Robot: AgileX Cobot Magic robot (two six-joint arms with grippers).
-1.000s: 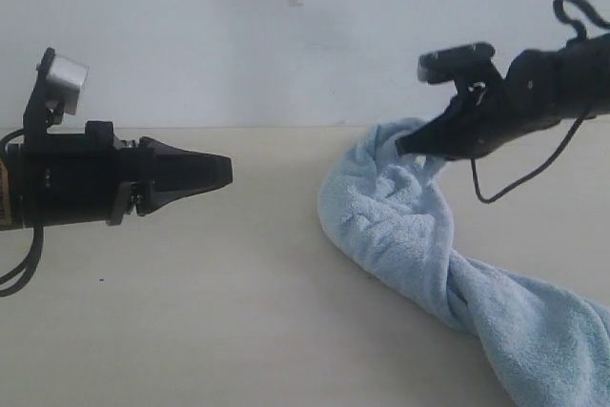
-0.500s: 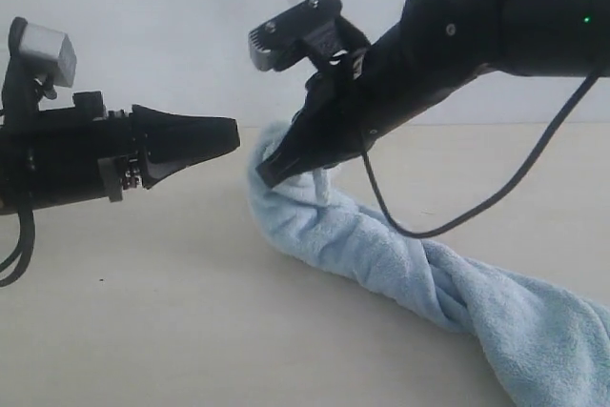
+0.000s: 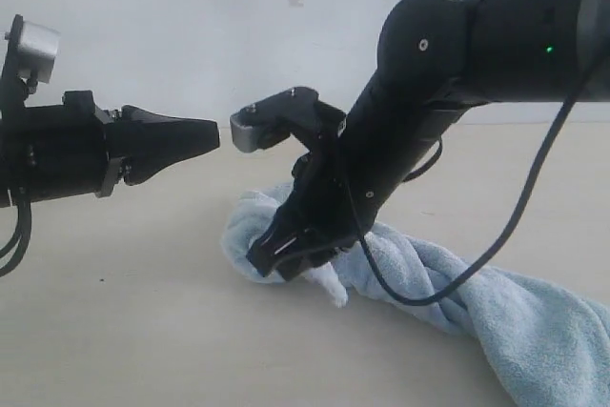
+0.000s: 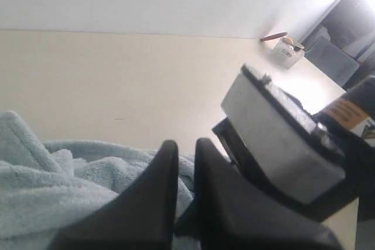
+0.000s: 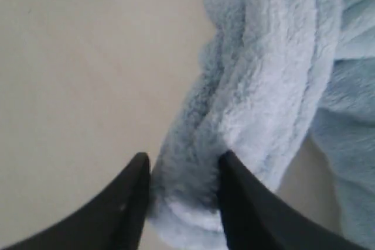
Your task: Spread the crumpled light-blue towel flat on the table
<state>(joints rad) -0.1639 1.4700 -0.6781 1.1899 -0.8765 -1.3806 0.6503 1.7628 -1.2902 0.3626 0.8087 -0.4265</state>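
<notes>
The light-blue towel (image 3: 496,302) lies twisted like a rope across the beige table (image 3: 124,331), running from the lower right to the middle. My right gripper (image 3: 276,259) has reached across to the towel's left end, well above the table. In the right wrist view its jaws (image 5: 183,165) stand either side of a thick fold of towel (image 5: 263,86) and are opening. A small whitish bit (image 3: 334,289) sticks out beside this gripper. My left gripper (image 3: 214,132) hovers shut and empty above and to the left of the towel's end; the towel (image 4: 53,185) shows beyond its fingers (image 4: 186,144).
The right arm's camera block (image 3: 250,127) sits close to the left gripper's tips. A black cable (image 3: 515,235) loops down from the right arm over the towel. A small jar (image 4: 285,51) and dark equipment (image 4: 345,33) stand at a far table edge. The grey-white wall (image 3: 191,26) is behind.
The right gripper has carried the towel's end leftwards across the table. The twisted towel has stretched out after it. The left gripper has barely shifted.
</notes>
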